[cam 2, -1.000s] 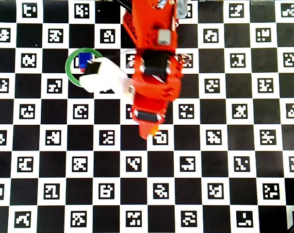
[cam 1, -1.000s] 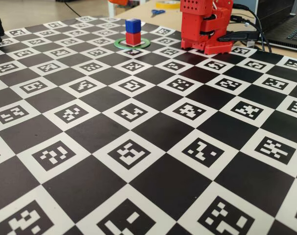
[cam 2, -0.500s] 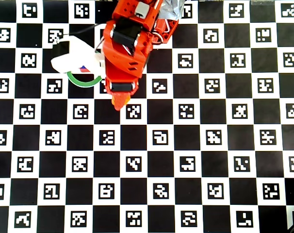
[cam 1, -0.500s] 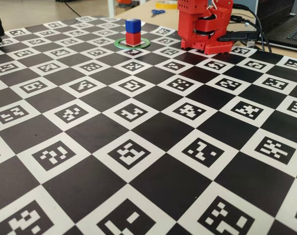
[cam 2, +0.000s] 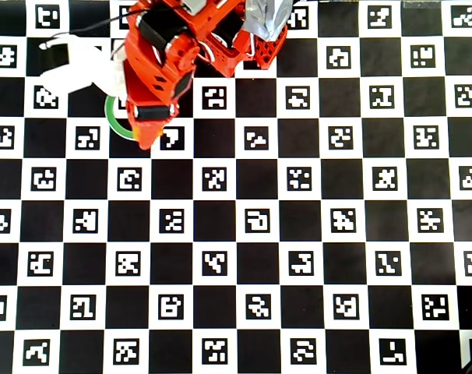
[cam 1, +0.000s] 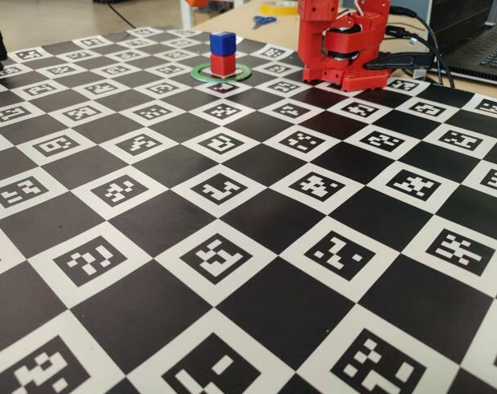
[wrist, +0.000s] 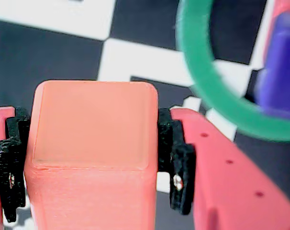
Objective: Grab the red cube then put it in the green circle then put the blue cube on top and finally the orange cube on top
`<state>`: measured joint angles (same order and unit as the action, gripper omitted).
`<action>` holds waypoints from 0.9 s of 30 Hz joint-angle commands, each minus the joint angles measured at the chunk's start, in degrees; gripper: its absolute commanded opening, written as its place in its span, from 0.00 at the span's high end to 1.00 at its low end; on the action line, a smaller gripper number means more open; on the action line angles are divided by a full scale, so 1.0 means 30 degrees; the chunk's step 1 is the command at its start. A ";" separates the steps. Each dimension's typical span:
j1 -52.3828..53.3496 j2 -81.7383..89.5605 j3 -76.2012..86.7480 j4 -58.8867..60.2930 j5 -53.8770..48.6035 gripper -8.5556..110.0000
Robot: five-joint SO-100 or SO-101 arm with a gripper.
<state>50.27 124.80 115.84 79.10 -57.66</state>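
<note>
Your gripper [wrist: 92, 158] is clamped on the orange cube [wrist: 94, 143], with a black pad pressed to each side face in the wrist view. Over the last second the arm [cam 2: 162, 66] has swung across the board: in the overhead view it stood well to the right of the green circle [cam 2: 115, 125], and now it hangs right over it, hiding everything but a sliver of the ring's lower-left arc. That means you have carried the last piece to the stack and are moving from transport into alignment. In the fixed view the blue cube [cam 1: 222, 43] sits squarely on the red cube [cam 1: 223, 63] inside the green circle, so two of the three layers are already done. The wrist view shows the blue cube at the far right edge, beside the orange cube rather than beneath it, so by my reading you are not yet centred over the tower. Expect to shift toward it and keep enough height to clear its top before you let go; a sideways nudge could topple it.
</note>
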 commanded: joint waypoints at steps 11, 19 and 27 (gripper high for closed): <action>0.3604 0.0557 -0.0527 0.1904 -0.2842 0.90; 0.3457 0.0732 0.0674 0.1963 -0.2666 0.90; 0.3340 0.1143 0.2578 0.0937 -0.2695 0.90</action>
<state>60.73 124.80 123.57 83.67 -65.92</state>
